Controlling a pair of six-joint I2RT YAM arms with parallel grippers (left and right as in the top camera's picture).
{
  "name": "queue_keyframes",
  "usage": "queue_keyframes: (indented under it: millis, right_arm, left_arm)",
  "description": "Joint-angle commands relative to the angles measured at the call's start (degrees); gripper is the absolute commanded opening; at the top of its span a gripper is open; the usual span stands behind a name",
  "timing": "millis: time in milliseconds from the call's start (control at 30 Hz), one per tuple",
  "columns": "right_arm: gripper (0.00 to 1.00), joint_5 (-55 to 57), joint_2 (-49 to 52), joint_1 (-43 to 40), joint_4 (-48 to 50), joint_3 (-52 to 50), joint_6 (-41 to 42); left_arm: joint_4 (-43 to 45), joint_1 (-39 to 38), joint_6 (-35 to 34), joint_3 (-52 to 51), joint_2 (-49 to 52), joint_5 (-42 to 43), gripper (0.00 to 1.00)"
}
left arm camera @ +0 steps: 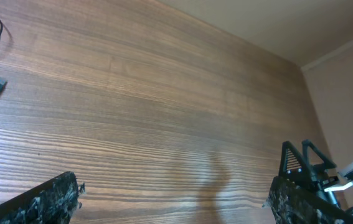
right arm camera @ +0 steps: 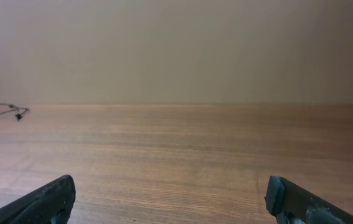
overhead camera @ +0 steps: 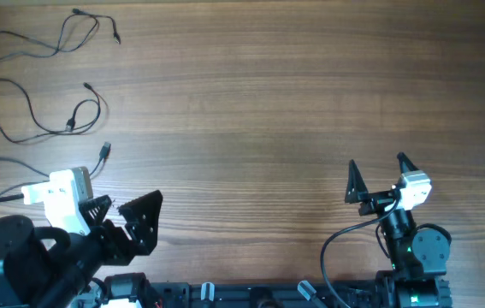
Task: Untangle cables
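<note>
The cables (overhead camera: 71, 125) lie as three separate loose strands near the far left corner and left edge of the bench (overhead camera: 268, 103). None appear to cross, so the untangling looks finished. The left gripper (overhead camera: 122, 210) and right gripper (overhead camera: 377, 164) sit at the near edge, jaws apart, holding nothing.

Three cables (overhead camera: 70, 126), seemingly all separate (the lowest trails off frame); one left gripper (overhead camera: 131, 204), one right gripper (overhead camera: 377, 160); one table (overhead camera: 268, 85).
</note>
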Motion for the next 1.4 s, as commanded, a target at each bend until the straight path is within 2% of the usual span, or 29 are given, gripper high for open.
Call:
queue_keyframes:
  millis: [0,133,300,500,1067,1367]
  right_arm:
    - [1.0,1.79,-0.83,-0.24,-0.04,-0.04,1.09]
    - [1.0,1.73,-0.83,-0.24,-0.04,-0.04,-3.02]
    - [1.0,1.77,-0.83,-0.24,-0.04,-0.04,-3.17]
    - [1.0,1.68,-0.83,-0.24,-0.02,-0.04,-7.5]
    - [1.0,1.57,-0.83,-0.24,0.02,-0.04,-7.13]
    - [1.0,2.67,-0.83,-0.24,-0.07,-0.04,-2.8]
  left_arm:
    - [0.15,-0.35,1.18,-0.15,0.0,-0.35,1.0]
    - [0.13,-0.35,1.18,-0.15,0.0,-0.35,1.0]
    - [0.13,-0.35,1.18,-0.15,0.0,-0.35,1.0]
    - [0.13,-0.35,1.18,-0.15,0.0,-0.35,1.0]
    - [0.13,-0.35,1.18,-0.15,0.0,-0.35,1.0]
    - [0.15,-0.35,1.18,-0.15,0.0,-0.35,1.0]
